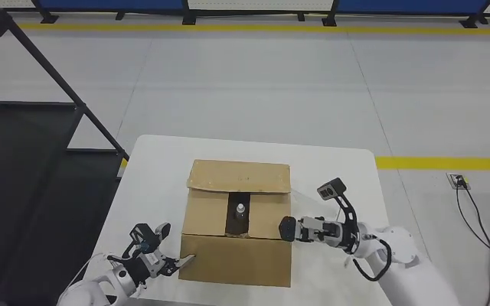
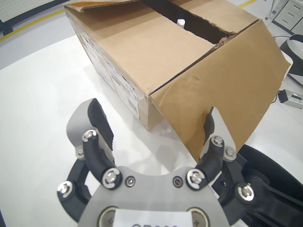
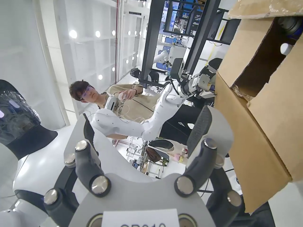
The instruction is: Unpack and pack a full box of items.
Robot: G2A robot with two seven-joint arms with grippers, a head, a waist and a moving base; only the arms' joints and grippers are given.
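A brown cardboard box [image 1: 237, 222] stands in the middle of the white table [image 1: 153, 176]. Its top flaps lie nearly flat with a dark gap between them. Through the gap I see a bottle with a white cap [image 1: 240, 208] [image 2: 181, 22] [image 3: 285, 48]. The front flap [image 2: 225, 83] hangs down over the near side. My left gripper [image 2: 156, 124] [image 1: 164, 260] is open at the box's front left corner, with one finger in front of the flap. My right gripper [image 3: 146, 131] [image 1: 285, 228] is open beside the box's right side, holding nothing.
A black metal frame [image 1: 46, 153] with a dark panel stands off the table's left edge. Bare table surface lies left of and behind the box. In the right wrist view, the other arm [image 3: 189, 86] shows beyond the box [image 3: 260, 131].
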